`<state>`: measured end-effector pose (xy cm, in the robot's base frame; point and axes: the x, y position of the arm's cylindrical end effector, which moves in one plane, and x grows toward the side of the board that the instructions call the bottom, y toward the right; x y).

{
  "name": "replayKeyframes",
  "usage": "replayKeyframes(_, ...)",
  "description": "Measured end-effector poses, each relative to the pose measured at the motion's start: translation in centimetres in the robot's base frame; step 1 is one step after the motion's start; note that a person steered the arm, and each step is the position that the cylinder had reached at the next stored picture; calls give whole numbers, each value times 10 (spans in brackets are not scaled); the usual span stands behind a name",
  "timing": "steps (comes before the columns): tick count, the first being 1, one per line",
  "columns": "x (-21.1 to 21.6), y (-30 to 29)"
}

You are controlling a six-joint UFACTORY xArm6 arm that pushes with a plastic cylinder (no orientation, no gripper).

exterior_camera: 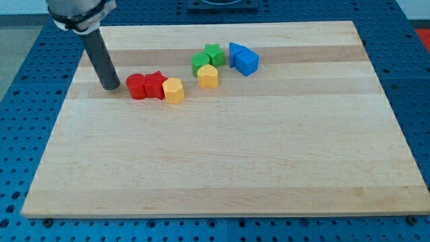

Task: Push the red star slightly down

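My tip point(110, 86) rests on the board point(222, 161) in the upper left of the frame, bare, holding nothing, just left of the red round block point(136, 87) with a narrow gap. The red star point(156, 85) sits right of that block, touching it, and a yellow block point(174, 91) touches the star's right side. At upper centre cluster a green star point(213, 54), green block point(200, 64), yellow block point(208, 76) and two blue blocks point(244, 59).
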<state>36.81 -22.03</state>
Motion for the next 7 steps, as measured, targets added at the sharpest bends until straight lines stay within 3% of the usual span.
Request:
replayKeyframes(1, -21, 3)
replayKeyframes(4, -19, 79)
replayKeyframes(7, 38, 99)
